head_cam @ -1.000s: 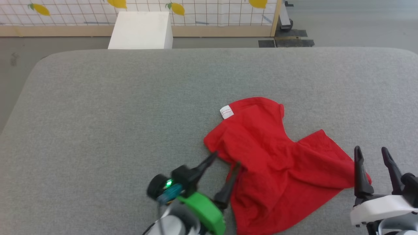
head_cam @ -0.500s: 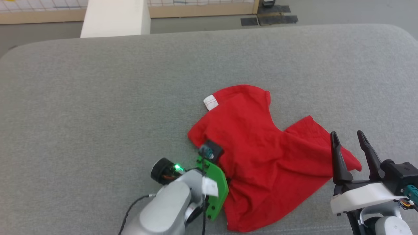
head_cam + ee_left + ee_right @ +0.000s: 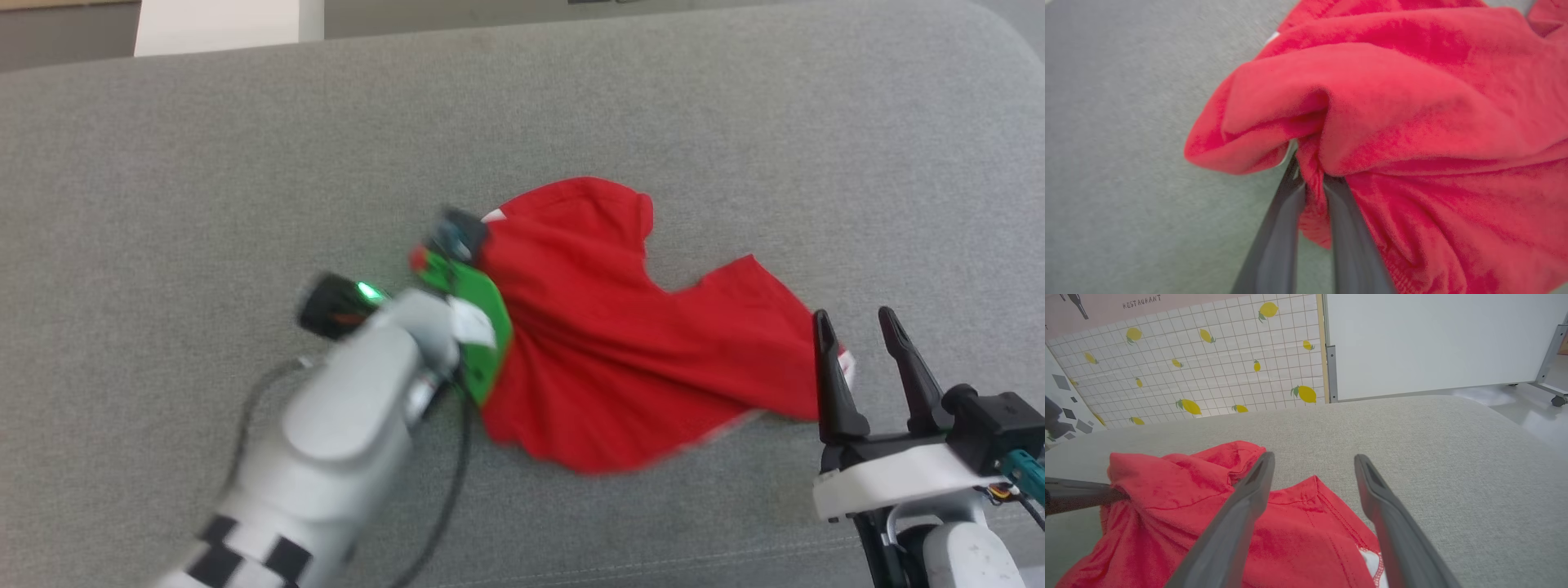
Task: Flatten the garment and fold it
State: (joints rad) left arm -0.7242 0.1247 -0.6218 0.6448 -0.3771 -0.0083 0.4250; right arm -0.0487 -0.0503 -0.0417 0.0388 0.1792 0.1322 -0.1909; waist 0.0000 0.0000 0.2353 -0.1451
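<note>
My left gripper (image 3: 1312,167) is pinched shut on a fold of the garment (image 3: 620,351). In the left wrist view, red cloth is bunched between its two dark fingers (image 3: 1278,237), and a lip of fabric curls over their tips. In the head view this gripper sits at the garment's upper left edge, blurred, with its green wrist bracket (image 3: 478,327) against the cloth's left side.

My right gripper (image 3: 853,318) stands wide open with nothing between its fingers. It is at the garment's right corner, and in the head view its left finger overlaps the red edge there. Through the right wrist view the cloth lies below the fingers, with a scrap of white trim (image 3: 1372,559) just inside the right one. I cannot tell whether either finger touches the fabric.

The garment is spread, wrinkled, right of centre on the grey cushioned surface (image 3: 204,163), between my two grippers. Beyond the surface stand a lemon-patterned panel (image 3: 1208,375) and a white board (image 3: 1433,343).
</note>
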